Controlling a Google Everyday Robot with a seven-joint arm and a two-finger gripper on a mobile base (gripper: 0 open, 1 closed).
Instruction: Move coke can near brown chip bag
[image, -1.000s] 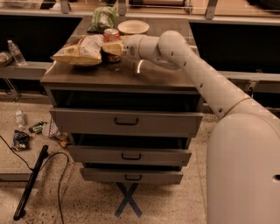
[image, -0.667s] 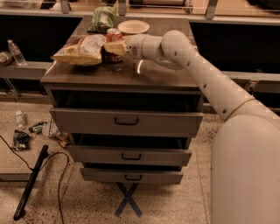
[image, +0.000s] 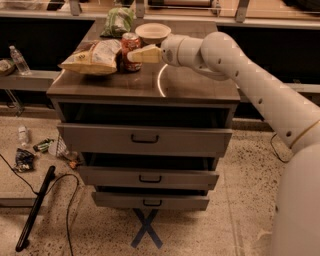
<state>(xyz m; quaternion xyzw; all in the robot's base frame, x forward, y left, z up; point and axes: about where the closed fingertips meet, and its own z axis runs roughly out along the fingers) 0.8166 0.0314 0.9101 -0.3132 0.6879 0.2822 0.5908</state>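
Observation:
The coke can (image: 131, 44), red with a silver top, stands upright at the back left of the cabinet top (image: 190, 85). It touches the right end of the brown chip bag (image: 92, 56), a puffy yellow-edged bag lying flat. My gripper (image: 136, 55) reaches in from the right at can height and is open at the coke can. One pale finger (image: 145, 55) crosses the front of the can's lower half; the other finger is hidden behind the can.
A white bowl (image: 153, 32) sits just behind the gripper. A green bag (image: 117, 21) lies behind the can. The drawer cabinet has three drawers pulled out in steps (image: 145, 140). Bottles, litter and a black cable (image: 35, 210) lie on the floor at the left.
The gripper has opened wider and shifted slightly right; the coke can rests on the cabinet top beside the chip bag. The bag and bowl have not moved.

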